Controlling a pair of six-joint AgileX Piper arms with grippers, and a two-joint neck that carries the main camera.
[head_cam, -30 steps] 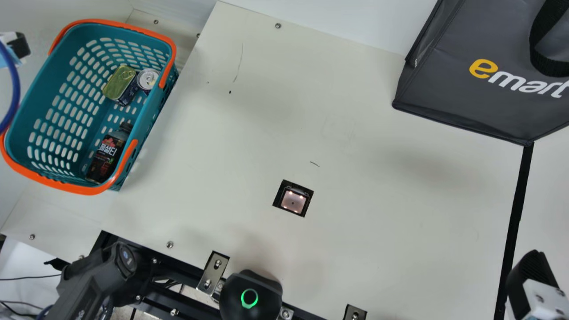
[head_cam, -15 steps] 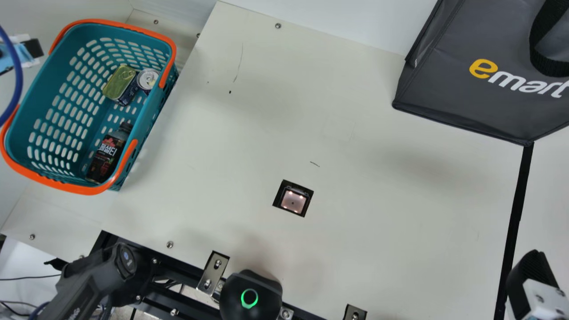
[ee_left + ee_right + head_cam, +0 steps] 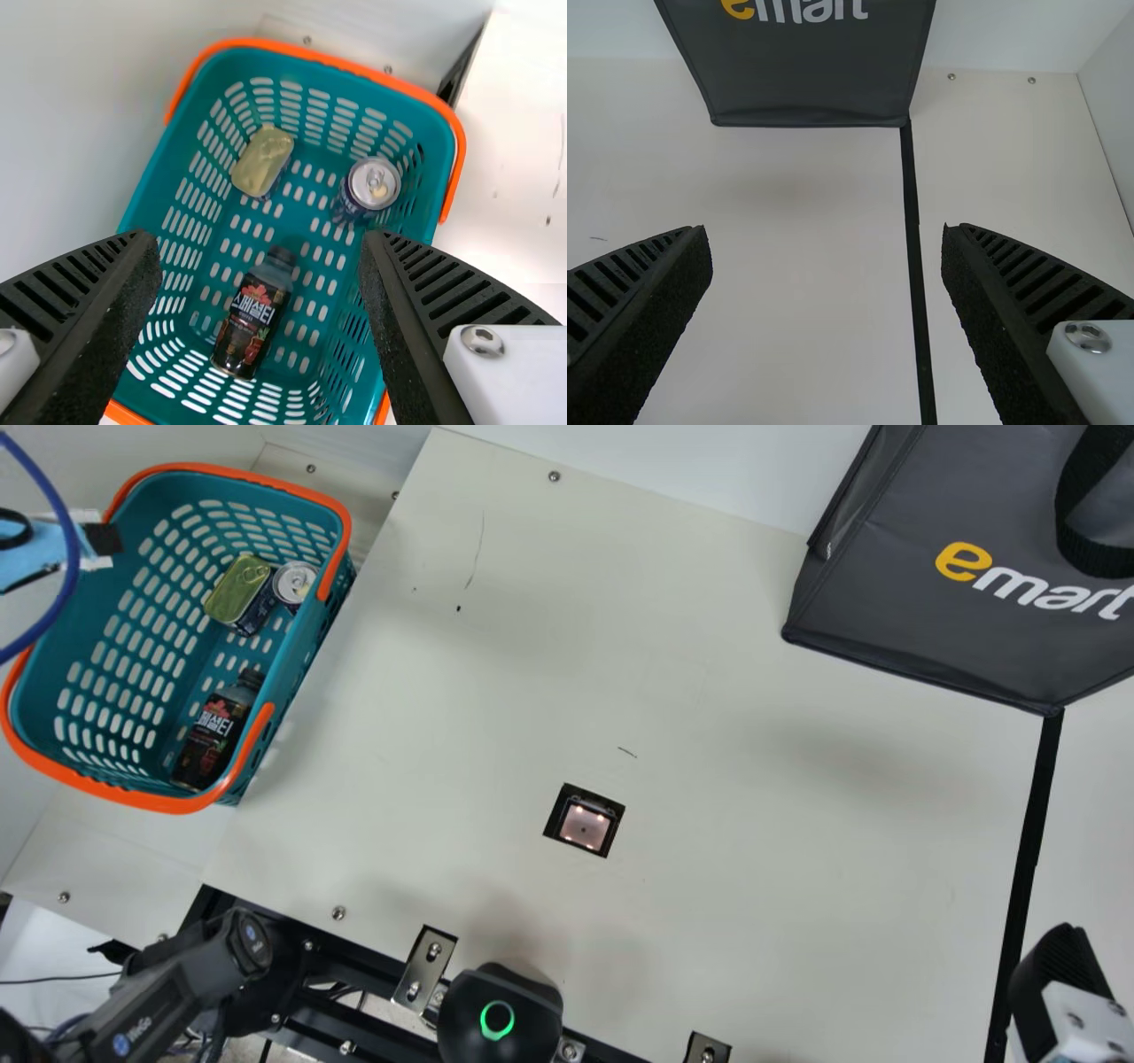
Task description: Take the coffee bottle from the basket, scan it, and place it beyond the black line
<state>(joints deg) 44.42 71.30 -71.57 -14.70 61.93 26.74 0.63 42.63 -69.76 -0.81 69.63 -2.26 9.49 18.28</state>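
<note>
The coffee bottle [image 3: 213,731] lies on its side in the teal slotted basket [image 3: 111,638], toward five o'clock from the basket's middle in the main view, its dark cap pointing to about one. Toward two o'clock in the same basket are a rectangular pull-ring tin [image 3: 237,592] and a round drinks can [image 3: 295,583], with a gap between them in the left wrist view. The left gripper [image 3: 99,540] is over the basket, toward eleven o'clock in the main view; its ribbed fingers [image 3: 84,283] are spread wide.

From the middle of the main view, the basket sits between nine and ten o'clock, and the lit barcode scanner window [image 3: 583,826] near six. The dark grey shopping bag [image 3: 886,593] is at two, and the black line [image 3: 1028,868] runs down from its lower corner. Near that line at four o'clock is the right gripper [image 3: 1059,983], standing wide open
</note>
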